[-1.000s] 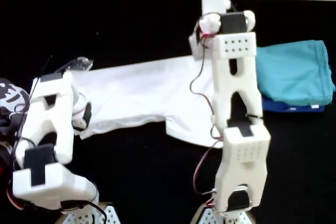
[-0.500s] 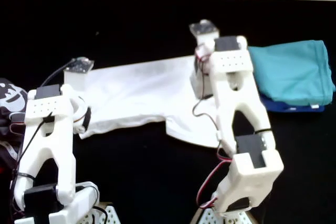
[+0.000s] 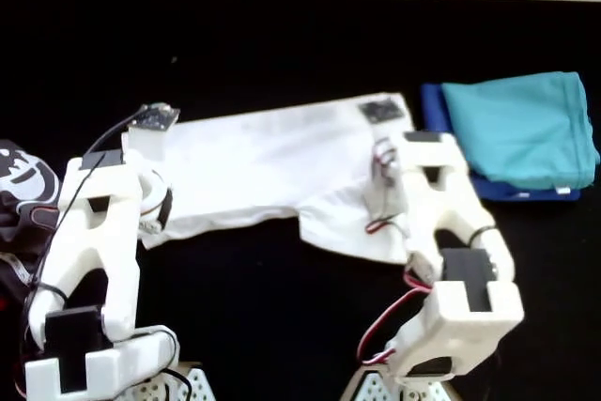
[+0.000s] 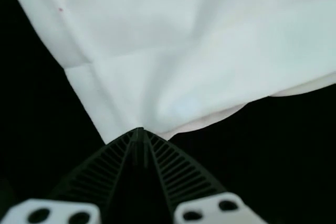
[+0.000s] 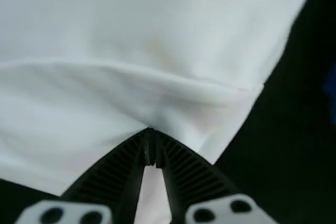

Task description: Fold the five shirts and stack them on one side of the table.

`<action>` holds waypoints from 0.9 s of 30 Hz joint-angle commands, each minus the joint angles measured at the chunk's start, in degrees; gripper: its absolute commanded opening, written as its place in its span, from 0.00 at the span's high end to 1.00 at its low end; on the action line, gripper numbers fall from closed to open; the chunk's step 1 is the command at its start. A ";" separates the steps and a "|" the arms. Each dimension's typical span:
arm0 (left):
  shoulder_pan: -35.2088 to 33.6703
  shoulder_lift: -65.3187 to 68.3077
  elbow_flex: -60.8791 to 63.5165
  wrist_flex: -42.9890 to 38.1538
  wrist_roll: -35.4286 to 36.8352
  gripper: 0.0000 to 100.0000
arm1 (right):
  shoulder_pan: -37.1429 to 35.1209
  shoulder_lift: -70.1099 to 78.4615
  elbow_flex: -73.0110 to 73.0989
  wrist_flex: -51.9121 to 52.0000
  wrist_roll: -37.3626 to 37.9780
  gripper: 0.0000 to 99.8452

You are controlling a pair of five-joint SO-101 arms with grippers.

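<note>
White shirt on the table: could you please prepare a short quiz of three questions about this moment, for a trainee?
1. True or false: the left gripper and the right gripper are each shut on an edge of the white shirt.
2. The teal shirt lies folded on top of what? A) a blue shirt B) the white shirt C) bare tabletop
3. Fill in: at the high view's left edge lies a black and ____ patterned shirt.

Key: 1 false; 2 A; 3 white.
</note>
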 commanded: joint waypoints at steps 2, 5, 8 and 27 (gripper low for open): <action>0.75 -3.30 -0.31 0.00 -0.18 0.99 | 4.88 -3.30 0.13 -0.57 1.41 0.99; 0.75 -3.30 -0.31 0.00 -0.18 0.99 | 5.05 -3.30 0.13 -0.22 1.41 0.99; 0.57 -3.30 -0.31 -0.09 -0.18 0.99 | 5.14 -3.30 0.22 -0.22 1.41 0.99; 0.84 -3.21 -0.13 0.09 -0.18 0.99 | -9.27 -20.97 12.18 10.42 -2.99 0.85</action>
